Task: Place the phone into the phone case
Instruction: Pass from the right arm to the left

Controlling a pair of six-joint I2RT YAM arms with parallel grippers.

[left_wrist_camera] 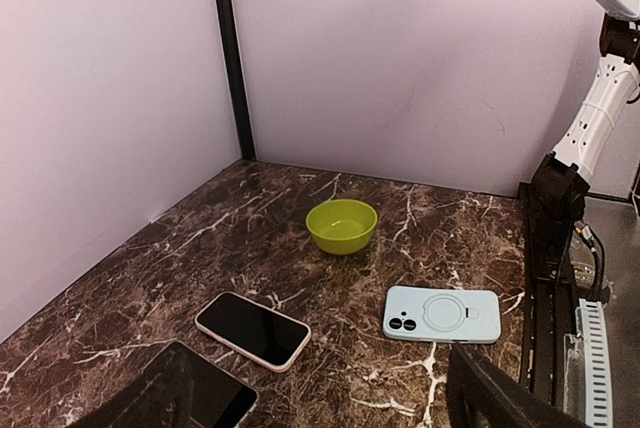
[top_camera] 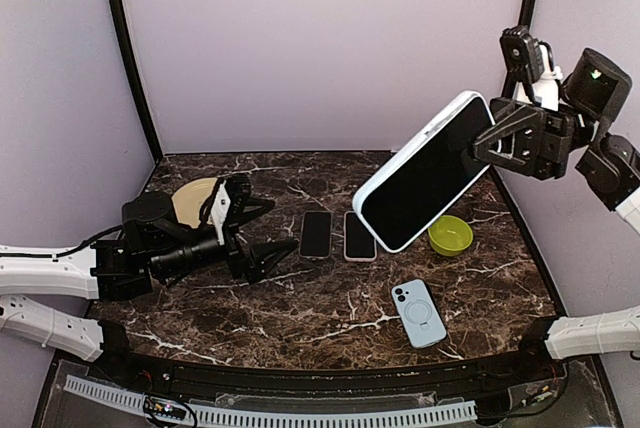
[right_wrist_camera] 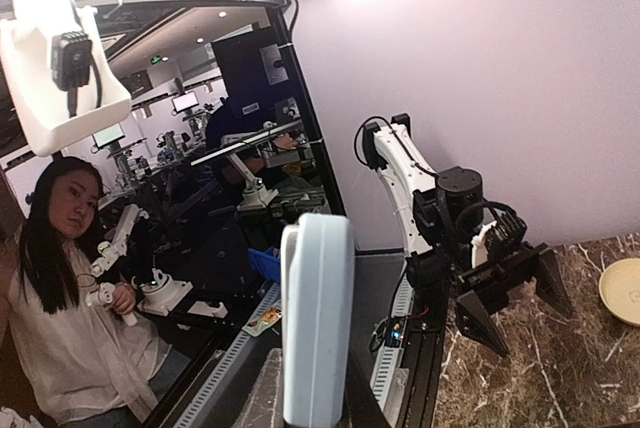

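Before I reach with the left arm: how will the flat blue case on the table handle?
The blue case lies flat on the smooth marble table, so a push would probably slide it, not tip it. Its thin low edges look hard to pinch; it likely flexes if empty.

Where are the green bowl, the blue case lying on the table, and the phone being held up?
Bowl [top_camera: 451,236]: top view, its hollow.
Case [top_camera: 419,314]: top view, its middle.
Held phone [top_camera: 425,176]: top view, its screen.

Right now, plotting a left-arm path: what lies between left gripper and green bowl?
In the top view, two phones: the dark phone nearer the left gripper, the pink-edged phone toward the green bowl.
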